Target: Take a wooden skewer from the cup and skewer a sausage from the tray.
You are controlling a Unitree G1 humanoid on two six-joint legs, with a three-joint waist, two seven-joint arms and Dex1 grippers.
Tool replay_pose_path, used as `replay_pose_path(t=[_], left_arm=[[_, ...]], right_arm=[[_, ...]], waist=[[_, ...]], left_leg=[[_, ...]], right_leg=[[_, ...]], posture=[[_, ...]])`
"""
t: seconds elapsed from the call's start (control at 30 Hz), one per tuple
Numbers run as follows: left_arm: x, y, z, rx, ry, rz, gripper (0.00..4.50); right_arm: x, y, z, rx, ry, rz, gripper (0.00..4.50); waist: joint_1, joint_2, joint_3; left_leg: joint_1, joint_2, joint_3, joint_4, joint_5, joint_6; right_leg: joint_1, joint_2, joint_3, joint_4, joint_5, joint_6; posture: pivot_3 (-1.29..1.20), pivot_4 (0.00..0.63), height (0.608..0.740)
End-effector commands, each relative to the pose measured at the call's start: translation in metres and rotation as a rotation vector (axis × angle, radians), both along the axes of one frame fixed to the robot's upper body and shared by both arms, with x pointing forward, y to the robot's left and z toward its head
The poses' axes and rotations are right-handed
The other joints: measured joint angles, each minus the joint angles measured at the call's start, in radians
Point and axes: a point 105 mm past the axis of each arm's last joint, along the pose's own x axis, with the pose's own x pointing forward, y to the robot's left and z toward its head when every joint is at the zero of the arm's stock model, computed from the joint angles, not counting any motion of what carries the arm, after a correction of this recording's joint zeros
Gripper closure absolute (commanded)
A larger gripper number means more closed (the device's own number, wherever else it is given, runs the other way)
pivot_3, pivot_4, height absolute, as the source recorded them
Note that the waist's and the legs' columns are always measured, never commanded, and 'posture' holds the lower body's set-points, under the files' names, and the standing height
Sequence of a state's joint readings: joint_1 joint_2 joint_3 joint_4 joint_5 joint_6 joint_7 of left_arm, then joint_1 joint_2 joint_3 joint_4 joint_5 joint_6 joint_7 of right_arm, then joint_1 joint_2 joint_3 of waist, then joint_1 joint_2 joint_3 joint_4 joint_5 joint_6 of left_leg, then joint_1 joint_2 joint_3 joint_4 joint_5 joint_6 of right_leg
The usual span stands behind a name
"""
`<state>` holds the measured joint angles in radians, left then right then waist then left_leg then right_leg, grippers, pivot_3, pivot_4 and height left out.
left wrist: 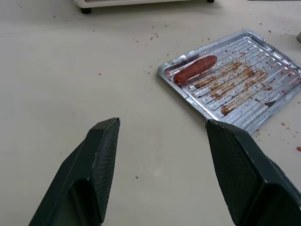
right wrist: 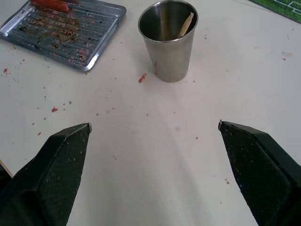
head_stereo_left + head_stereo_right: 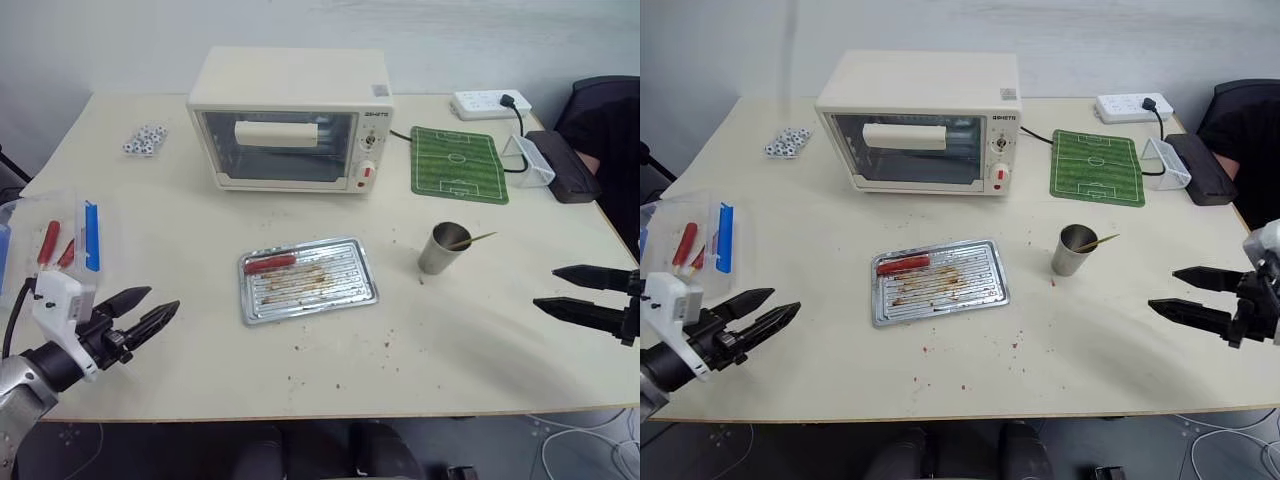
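**Both end effectors open, nothing held**

Left end effector (image 3: 145, 313) and right end effector (image 3: 568, 292) hover spread over the counter (image 3: 480, 350), empty. Steel cup (image 3: 443, 248) ahead of right one, thin pale skewer (image 3: 470, 240) leaning inside. Ribbed silver tray (image 3: 307, 279) mid-counter, crumbs; smooth red sausage (image 3: 269, 263) at its far left corner. Toaster oven (image 3: 290, 120) behind.

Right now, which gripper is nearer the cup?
Right. The right gripper sits just past the cup on its right; the left gripper is far off, beyond the tray.
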<state>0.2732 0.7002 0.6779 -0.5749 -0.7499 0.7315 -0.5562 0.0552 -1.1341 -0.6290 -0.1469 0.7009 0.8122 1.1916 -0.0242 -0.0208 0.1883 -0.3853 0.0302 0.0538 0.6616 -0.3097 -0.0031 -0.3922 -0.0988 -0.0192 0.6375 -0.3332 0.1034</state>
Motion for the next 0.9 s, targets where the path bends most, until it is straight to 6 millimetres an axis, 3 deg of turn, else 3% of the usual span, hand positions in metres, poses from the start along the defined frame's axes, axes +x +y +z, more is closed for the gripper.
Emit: replay_pose_path(t=[0.03,0.37,0.53,0.57,0.7,0.9], left_arm=[[0.004,0.003,0.005,0.019,-0.034,0.019,1.43],[0.005,-0.001,0.001,-0.045,-0.035,0.036,1.43],[0.009,-0.016,0.001,-0.059,-0.039,-0.034,0.08],[0.011,-0.020,0.002,-0.066,-0.038,-0.058,0.01],[0.017,-0.054,0.012,-0.093,-0.039,-0.269,0.01],[0.024,-0.103,0.034,-0.125,-0.084,-0.539,0.01]], right_arm=[[0.001,0.004,0.009,-0.010,-0.050,0.010,0.00],[0.010,0.005,0.013,0.017,-0.066,-0.032,0.00],[0.017,0.005,0.012,-0.003,-0.110,-0.089,0.00],[0.019,0.004,0.012,0.013,-0.125,-0.120,0.00],[0.023,0.011,0.014,0.149,-0.224,-0.221,0.00],[0.033,0.031,0.001,0.286,-0.284,-0.339,0.00]], waist=[[-0.001,0.000,0.000],[-0.001,0.000,0.000],[0.000,0.000,0.000],[0.001,0.000,0.000],[0.009,0.000,0.000],[0.020,0.001,-0.001]], left_leg=[[0.000,0.000,0.000,0.000,0.000,0.000],[0.000,0.000,0.000,0.000,0.000,0.000],[0.000,0.000,0.000,0.000,0.000,0.000],[0.000,0.000,0.000,0.000,0.000,0.000],[0.000,0.000,-0.001,0.001,0.001,-0.002],[-0.001,-0.001,0.001,0.001,0.003,-0.006]], right_leg=[[0.000,0.000,0.000,0.000,0.000,0.000],[0.000,0.000,0.000,0.000,0.000,0.000],[0.000,0.000,0.000,0.000,0.000,0.000],[0.000,0.000,0.000,0.000,0.000,0.000],[0.000,0.001,-0.001,0.001,0.001,0.001],[-0.001,0.002,0.000,0.002,0.001,0.001]], posture=[[0.00,0.150,0.740],[0.00,0.150,0.740],[0.00,0.150,0.740],[0.00,0.150,0.740],[0.00,0.150,0.740],[0.00,0.150,0.740]])
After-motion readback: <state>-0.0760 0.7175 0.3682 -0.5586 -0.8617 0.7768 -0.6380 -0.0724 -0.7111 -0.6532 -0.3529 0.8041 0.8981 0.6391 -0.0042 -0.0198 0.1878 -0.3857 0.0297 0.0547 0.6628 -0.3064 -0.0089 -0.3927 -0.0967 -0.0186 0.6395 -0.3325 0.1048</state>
